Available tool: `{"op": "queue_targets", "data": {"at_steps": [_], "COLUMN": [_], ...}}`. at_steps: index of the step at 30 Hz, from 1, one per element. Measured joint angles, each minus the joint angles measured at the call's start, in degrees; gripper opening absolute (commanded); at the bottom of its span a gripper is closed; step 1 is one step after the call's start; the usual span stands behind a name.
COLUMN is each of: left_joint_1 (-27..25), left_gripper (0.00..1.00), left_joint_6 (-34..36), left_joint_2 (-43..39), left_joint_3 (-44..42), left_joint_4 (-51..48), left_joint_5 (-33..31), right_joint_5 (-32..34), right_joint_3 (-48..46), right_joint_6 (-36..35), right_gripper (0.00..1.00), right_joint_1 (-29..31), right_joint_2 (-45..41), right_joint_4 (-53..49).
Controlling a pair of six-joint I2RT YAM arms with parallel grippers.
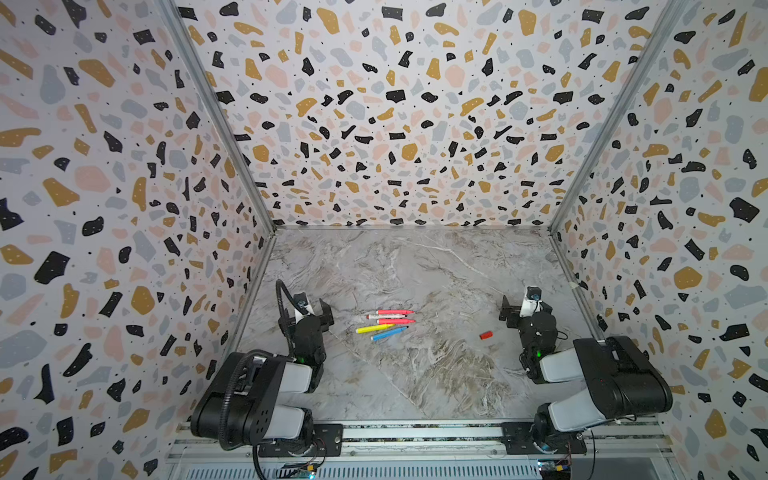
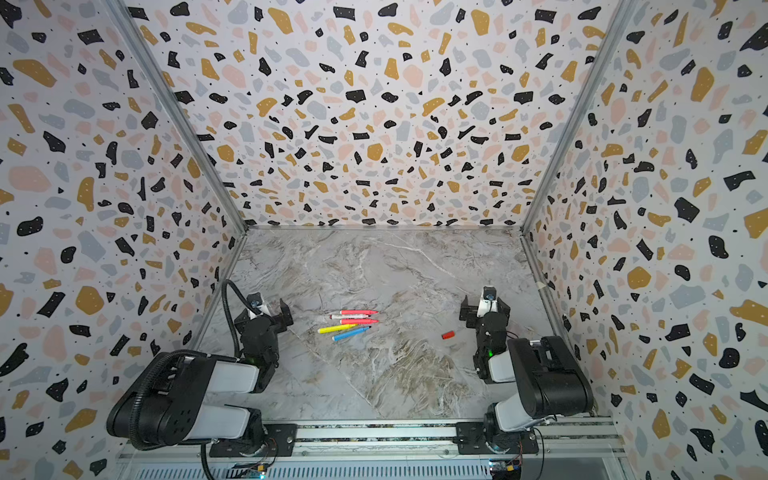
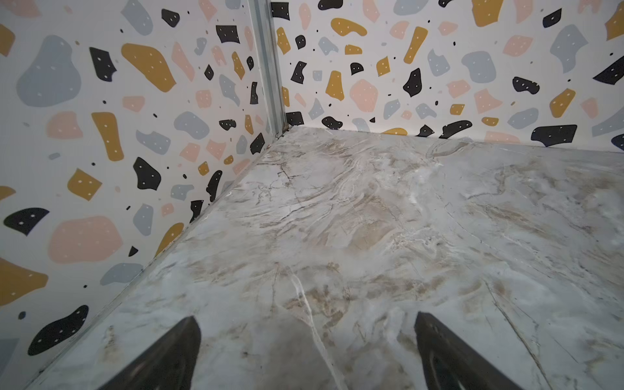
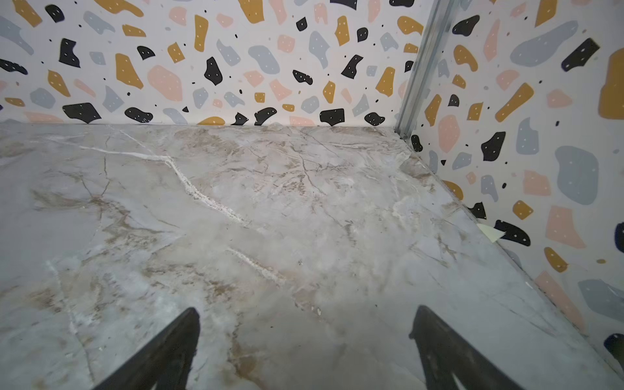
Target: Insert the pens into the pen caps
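In a top view's lower left, the left gripper (image 1: 318, 311) gapes empty. The pens (image 1: 388, 322) lie bunched at lower centre; the red cap (image 1: 486, 335) sits apart to their right, near the equally spread, empty right gripper (image 1: 521, 311). Best to take an outer pen mid-barrel.

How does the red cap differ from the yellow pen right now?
The red cap is stubby; the yellow pen is long and slim. The cap lies alone, off to the right; the pen lies among the other pens, mid-table. Both lie flat on the table, ungripped.
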Motion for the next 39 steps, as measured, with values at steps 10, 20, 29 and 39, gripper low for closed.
{"op": "queue_targets", "data": {"at_steps": [10,20,29,39], "left_joint_1": [0.02,0.02,0.04,0.04], "left_gripper": [1.00,1.00,0.99,1.00], "left_joint_6": [0.57,0.59,0.57,0.57], "left_joint_2": [0.00,0.00,0.00,0.11], "left_joint_3": [0.00,0.00,0.00,0.00], "left_joint_4": [1.40,1.73,1.75,1.81], "left_joint_5": [-0.48,-0.68,-0.83,-1.57], "right_joint_5": [0.04,0.04,0.04,0.42], "right_joint_3": [0.00,0.00,0.00,-0.15], "right_joint_6": [-0.33,-0.37,-0.48,-0.48], "right_gripper": [0.99,0.99,0.99,0.99], "right_joint_1": [0.00,0.00,0.00,0.00], "right_joint_2": [0.00,0.00,0.00,-0.13], "right_joint_4": [1.38,1.40,1.40,1.90]}}
